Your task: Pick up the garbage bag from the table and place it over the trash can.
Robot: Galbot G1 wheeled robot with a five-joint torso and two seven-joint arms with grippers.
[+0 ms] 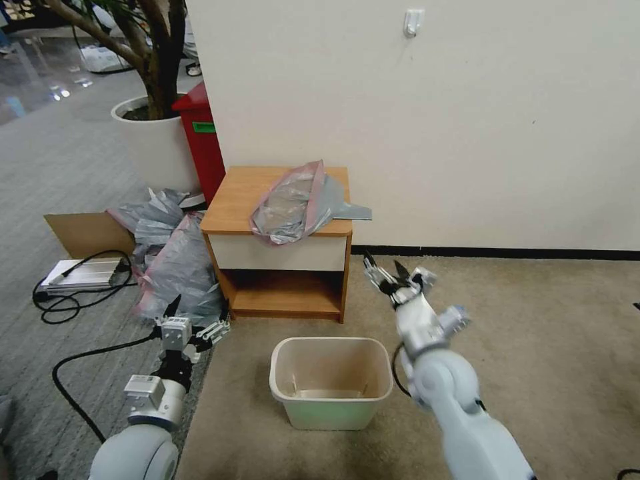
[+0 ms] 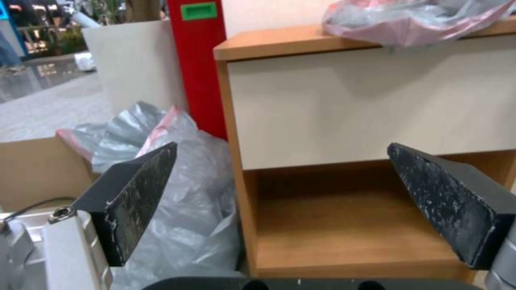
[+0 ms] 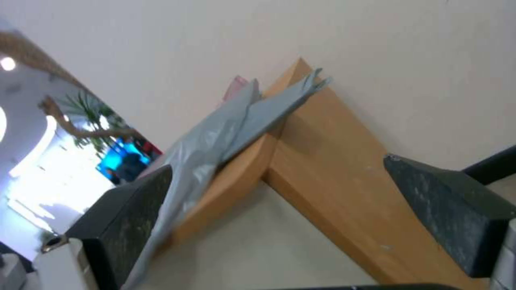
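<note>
Lying crumpled over the front right edge of the orange-brown wooden tabletop (image 1: pixel 233 200), the translucent grey garbage bag (image 1: pixel 297 203) overhangs it. Both the right gripper (image 1: pixel 393 273) and left gripper (image 1: pixel 197 320) gape wide, empty. The cream plastic trash can (image 1: pixel 331 400) stands on the carpet below.

The garbage bag (image 1: pixel 297 203) is translucent grey with a pink-red rim strip. The desk (image 1: pixel 235 200) is orange-brown wood with a white drawer front. The trash can (image 1: pixel 331 382) is cream-beige. Far left, a tall bin (image 1: pixel 202 140) is red with a green label. The carpet (image 1: pixel 547 333) is beige.
</note>
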